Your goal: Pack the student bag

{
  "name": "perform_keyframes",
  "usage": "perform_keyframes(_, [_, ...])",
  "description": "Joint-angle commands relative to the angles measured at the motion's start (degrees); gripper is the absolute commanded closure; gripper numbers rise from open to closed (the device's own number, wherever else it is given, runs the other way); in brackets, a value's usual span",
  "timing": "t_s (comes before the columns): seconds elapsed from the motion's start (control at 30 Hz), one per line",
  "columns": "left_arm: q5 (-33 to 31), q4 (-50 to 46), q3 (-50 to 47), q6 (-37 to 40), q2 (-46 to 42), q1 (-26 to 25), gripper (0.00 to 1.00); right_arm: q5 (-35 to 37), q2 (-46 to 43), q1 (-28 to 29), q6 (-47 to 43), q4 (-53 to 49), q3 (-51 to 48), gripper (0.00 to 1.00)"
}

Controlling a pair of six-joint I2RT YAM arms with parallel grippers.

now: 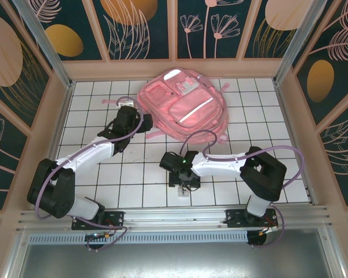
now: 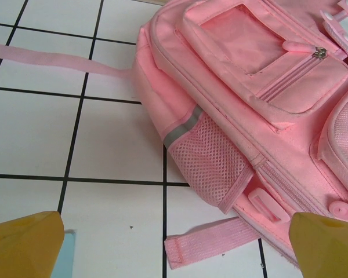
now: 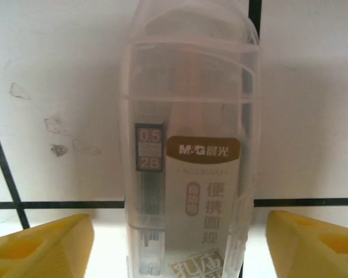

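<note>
The student bag (image 1: 182, 107) is a large pink backpack lying flat at the back centre of the tiled table, front pockets up. My left gripper (image 1: 134, 120) hovers open at its left side. In the left wrist view the bag (image 2: 267, 87) lies ahead, and the gripper (image 2: 174, 246) holds nothing. My right gripper (image 1: 184, 182) points down at a clear plastic case (image 1: 183, 194) near the front centre. In the right wrist view the case (image 3: 188, 145), with a lead tube and a printed label inside, lies between the yellow fingers (image 3: 40, 246). A gap shows on each side, so the gripper (image 3: 180, 246) is open.
A loose pink strap end (image 2: 220, 243) lies on the tiles just below the bag's mesh side pocket (image 2: 211, 162). Another strap (image 2: 46, 58) runs off to the left. Wooden walls ring the table, and an aluminium rail (image 1: 174, 217) runs along the near edge.
</note>
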Motion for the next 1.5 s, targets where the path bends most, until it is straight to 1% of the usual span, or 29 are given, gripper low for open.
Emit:
perform_keyframes(0.0, [0.0,1.2,-0.3,-0.8,-1.5,0.2,0.01,2.5,0.7,0.3,1.4,1.6,-0.9,0.32])
perform_keyframes(0.03, [0.1,1.2,-0.2,-0.9,-1.5,0.2,0.01,2.5,0.6,0.2,1.4,1.7,-1.0,0.38])
perform_keyframes(0.07, [0.1,1.2,-0.2,-1.0,-1.5,0.2,0.01,2.5,0.5,0.2,1.4,1.7,-1.1,0.42])
perform_keyframes(0.3, [0.9,1.3,0.3,-1.6,-0.9,0.2,0.01,2.6,-0.8,0.1,1.2,-0.5,0.0,0.44])
perform_keyframes(0.4, [0.9,0.9,1.1,-2.0,-0.2,0.2,0.01,3.0,-1.7,-0.4,0.6,-2.6,1.9,0.5])
perform_keyframes(0.47, [1.5,0.9,1.6,-2.1,0.2,0.2,0.01,3.2,-2.6,-1.0,-0.2,-3.6,3.0,0.51])
perform_keyframes(0.53, [2.2,1.0,2.3,-2.2,0.7,0.2,0.01,3.4,-3.6,-2.2,-1.3,-4.4,3.9,0.51])
perform_keyframes(0.6, [2.9,1.0,3.0,-2.5,1.2,0.2,0.01,3.5,-4.9,-3.9,-3.0,-4.9,4.8,0.56])
perform_keyframes(0.73, [4.2,1.1,4.3,-2.8,2.1,0.2,0.01,3.3,-7.4,-8.2,-7.5,-5.2,6.8,0.58])
perform_keyframes(0.8, [6.6,1.1,5.2,-1.7,3.1,0.2,0.01,3.2,-8.7,-11.7,-10.7,-5.2,8.0,0.58])
perform_keyframes(0.87, [9.8,1.1,7.7,-0.1,4.8,0.2,0.07,3.1,-10.3,-15.6,-14.1,-3.6,8.9,0.57])
perform_keyframes(1.0, [15.8,0.8,12.6,2.6,9.1,0.1,0.2,1.8,-13.2,-25.6,-20.7,2.6,10.2,0.56])
perform_keyframes(1.07, [16.9,-0.8,16.0,4.1,11.4,-0.9,0.21,2.3,-14.8,-30.0,-23.4,5.9,10.2,0.56])
perform_keyframes(1.1, [16.4,-2.0,18.1,5.5,12.7,-1.8,0.22,2.3,-15.5,-32.4,-24.6,7.3,10.2,0.55])
perform_keyframes(1.13, [15.4,-3.2,20.0,7.0,13.8,-2.8,0.22,2.1,-16.1,-33.6,-25.5,8.6,10.0,0.55])
perform_keyframes(1.17, [13.7,-4.8,22.4,8.8,15.2,-4.1,0.24,1.2,-16.7,-37.1,-26.8,10.5,9.4,0.55])
perform_keyframes(1.23, [9.1,-9.1,27.4,12.2,19.3,-7.1,0.26,-1.5,-17.6,-42.3,-28.3,13.7,8.3,0.55])
perform_keyframes(1.3, [6.5,-13.9,33.6,15.0,23.5,-9.6,0.3,-3.7,-18.3,-47.6,-28.7,16.6,6.9,0.55])
perform_keyframes(1.37, [6.2,-17.3,38.1,16.8,27.2,-11.3,0.32,-6.7,-19.2,-52.0,-28.7,19.6,5.0,0.55])
perform_keyframes(1.47, [5.8,-20.1,42.4,19.3,31.5,-13.7,0.32,-11.5,-20.2,-58.5,-28.4,23.4,2.2,0.55])
